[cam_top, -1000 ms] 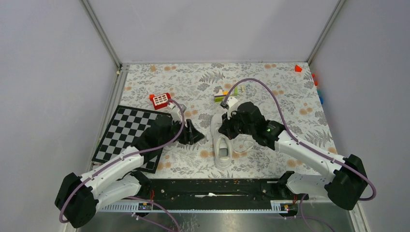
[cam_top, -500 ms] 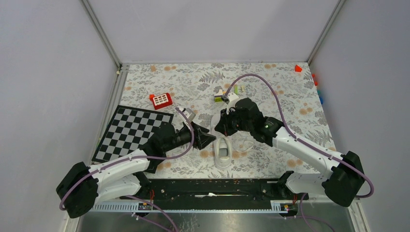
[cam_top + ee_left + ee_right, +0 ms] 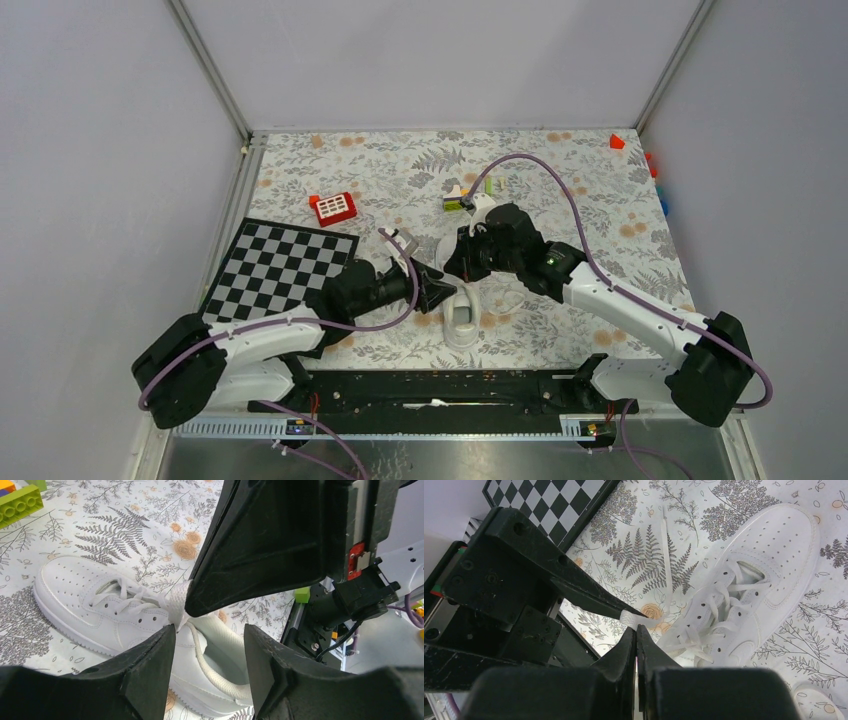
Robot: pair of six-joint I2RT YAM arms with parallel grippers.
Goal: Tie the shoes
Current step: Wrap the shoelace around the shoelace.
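Left end effector (image 3: 179,621) had closed in on the sneaker (image 3: 85,595) over the last second. From beside the checkerboard mat (image 3: 270,275) it swung right until its tips sat at the sneaker's left side. In the left wrist view its fingers were apart, not yet pinched on a lace strand (image 3: 220,680). The jaws were still about half open, and closing.

Right end effector (image 3: 636,621) had barely shifted in the last half second. It was clamped on a lace strand (image 3: 667,555), which ran off across the floral worktop (image 3: 560,190). It hovered over the toe end.

Meaning for the task: only one end appeared to be gripped, so getting the left grip on a lace looked like the step in hand. No bow was visible yet.

Sneaker (image 3: 462,320) lay on the worktop between the two arms, near the front edge.

Left arm was stretched low, forearm running right from its base. Right arm reached in from the right, elbow bent, wrist angled down.
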